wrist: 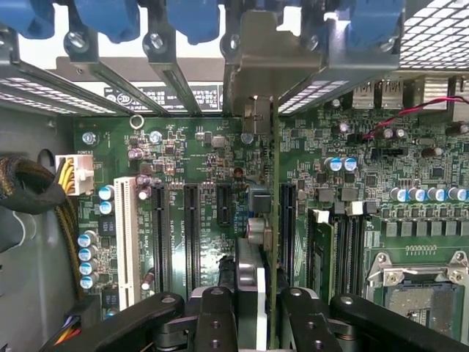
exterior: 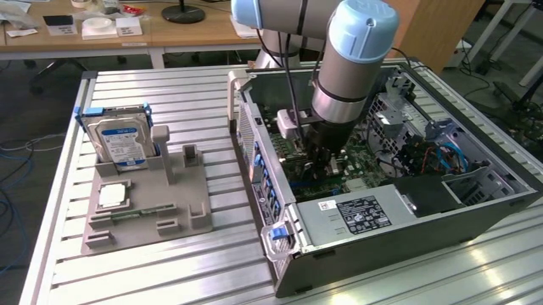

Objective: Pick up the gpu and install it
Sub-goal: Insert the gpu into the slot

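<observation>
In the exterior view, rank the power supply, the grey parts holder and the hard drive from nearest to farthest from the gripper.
1. Power supply: inside the case, just below the gripper in the picture.
2. Grey parts holder: on the table, toward the exterior view's left.
3. Hard drive: upright at the holder's far left end.

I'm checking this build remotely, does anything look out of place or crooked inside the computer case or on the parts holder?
Nothing stands out. The hand grips the gpu edge-on and upright over the motherboard, its silvery bracket up by the rear slot openings. On the grey holder, the hard drive stands straight in its cradle.
</observation>
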